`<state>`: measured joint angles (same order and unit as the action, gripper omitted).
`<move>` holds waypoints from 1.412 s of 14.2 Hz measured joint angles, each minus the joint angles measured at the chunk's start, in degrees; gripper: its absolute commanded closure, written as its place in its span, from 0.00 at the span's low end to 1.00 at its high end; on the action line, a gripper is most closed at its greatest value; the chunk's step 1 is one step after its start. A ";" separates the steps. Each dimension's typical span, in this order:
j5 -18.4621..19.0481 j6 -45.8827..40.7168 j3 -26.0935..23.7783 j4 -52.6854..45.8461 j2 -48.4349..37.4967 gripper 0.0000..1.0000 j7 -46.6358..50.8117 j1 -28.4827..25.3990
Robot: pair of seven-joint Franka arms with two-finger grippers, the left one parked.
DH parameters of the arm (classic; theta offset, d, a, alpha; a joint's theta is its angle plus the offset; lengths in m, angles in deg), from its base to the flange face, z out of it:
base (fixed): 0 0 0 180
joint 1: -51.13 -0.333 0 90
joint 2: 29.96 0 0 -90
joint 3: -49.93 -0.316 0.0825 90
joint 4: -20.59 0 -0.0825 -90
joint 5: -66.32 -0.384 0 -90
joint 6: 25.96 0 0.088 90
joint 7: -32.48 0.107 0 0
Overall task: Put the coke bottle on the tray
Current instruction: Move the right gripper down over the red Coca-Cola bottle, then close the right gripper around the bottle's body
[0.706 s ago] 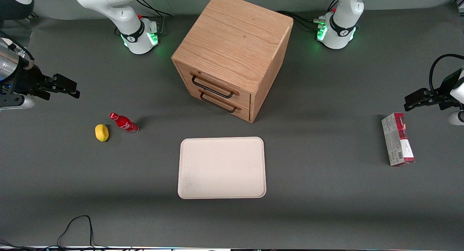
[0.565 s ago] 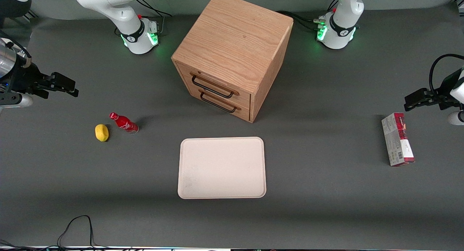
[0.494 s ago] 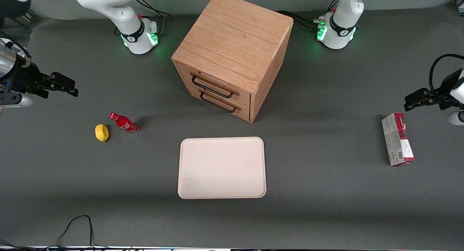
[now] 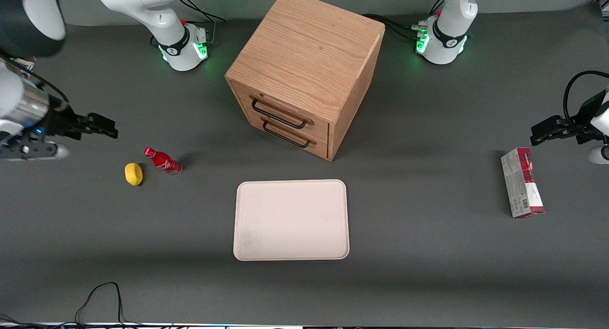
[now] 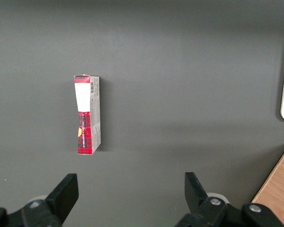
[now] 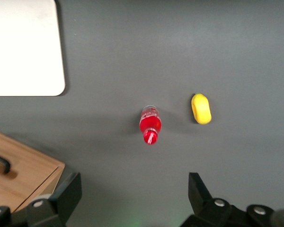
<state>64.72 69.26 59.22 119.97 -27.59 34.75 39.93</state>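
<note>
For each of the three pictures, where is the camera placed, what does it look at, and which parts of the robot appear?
Front view: high, facing the arms' bases, over coke bottle, tray, cabinet; gripper open above table, apart from bottle.
Right wrist view: looks down on bottle, yellow lump; own fingers show.
Left wrist view: looks down on carton; own fingers show.
Shared: tray appears in all three.

open tool above coke bottle, lemon crowding beside

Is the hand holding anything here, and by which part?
Nothing. The hand is open, up off the table, apart from the upright coke bottle.
</note>
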 measured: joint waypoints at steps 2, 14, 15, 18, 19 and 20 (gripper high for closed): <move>0.00 9.87 -0.02 8.93 0.10 0.00 0.00 -0.04; 0.00 38.59 -0.27 34.68 -0.49 0.43 -0.02 -0.26; 0.00 38.63 -0.28 34.77 -0.59 0.63 -0.10 -0.26; 0.00 38.68 -0.28 34.78 -0.69 0.98 -0.19 -0.26; 0.00 38.72 -0.27 34.78 -0.71 1.00 -0.21 -0.25; 0.01 38.74 -0.27 34.78 -0.76 1.00 -0.22 -0.25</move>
<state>64.73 108.00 58.95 154.75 -28.35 34.54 39.68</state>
